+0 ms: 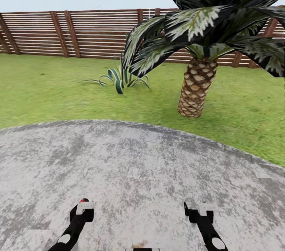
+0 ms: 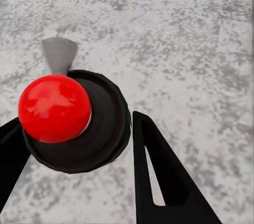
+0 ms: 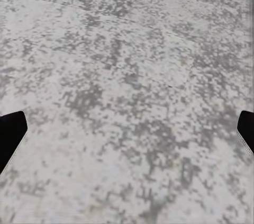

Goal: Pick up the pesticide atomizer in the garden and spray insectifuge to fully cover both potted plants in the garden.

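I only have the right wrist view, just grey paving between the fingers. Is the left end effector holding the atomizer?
Observer: Yes. The left end effector is closed around the pesticide atomizer, with the red tip facing the wrist camera.
Operator: What lies ahead of the robot?
Observer: In the head view, the patio ends at a lawn with a striped agave and a palm.
Operator: And beyond those?
Observer: A brown slatted fence.
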